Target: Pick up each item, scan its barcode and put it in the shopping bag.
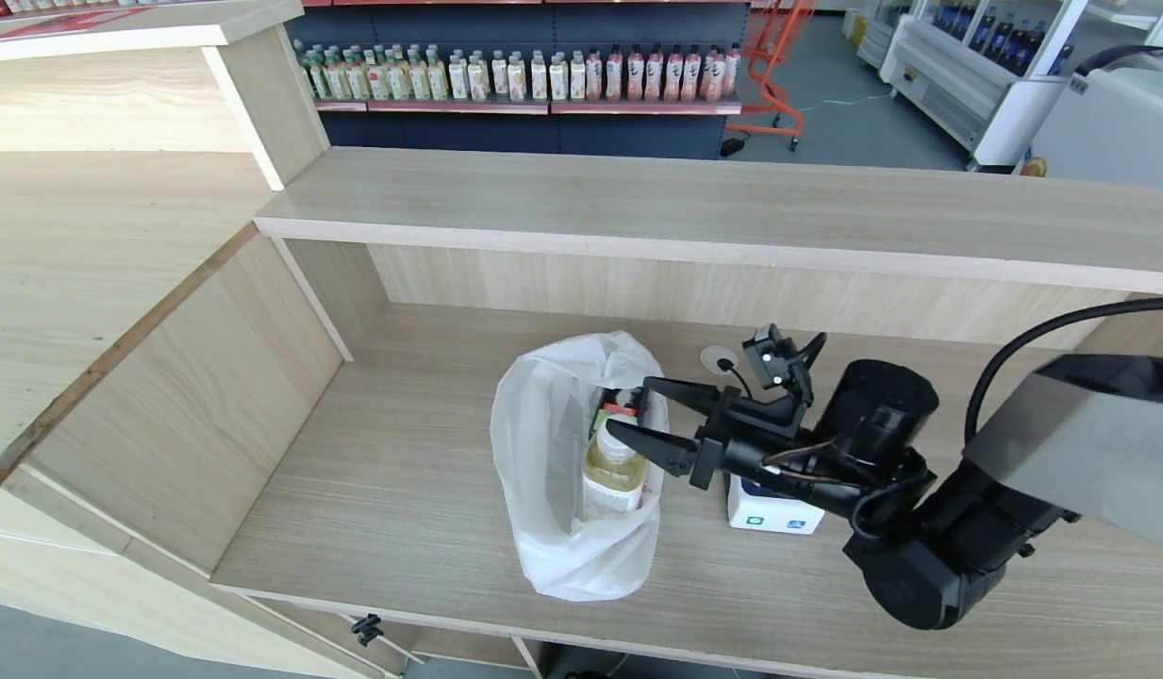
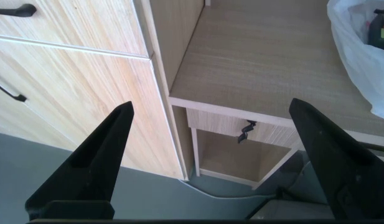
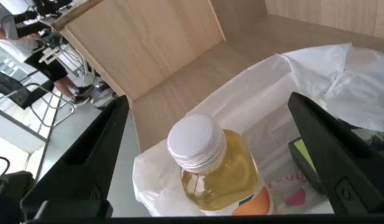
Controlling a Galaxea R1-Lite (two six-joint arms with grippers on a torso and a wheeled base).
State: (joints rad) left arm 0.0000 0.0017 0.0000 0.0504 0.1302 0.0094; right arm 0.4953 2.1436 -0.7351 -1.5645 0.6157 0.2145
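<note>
Shopping bag (image 1: 543, 490), one, one bottle (image 1: 614, 471) inside, right gripper (image 1: 630, 407) above

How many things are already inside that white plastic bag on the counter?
2 visible: a white-capped bottle of yellowish liquid standing in the bag, and a green-and-red pack on its far side. The bag's folds may hide more.

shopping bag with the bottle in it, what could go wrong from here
1. The right tool hangs open just over the bottle, at the mouth of the shopping bag. If it draws back, it could snag the thin plastic and drag or tip the bag.
2. The bottle stands upright with only the soft bag around it, so a nudge might topple it.
</note>
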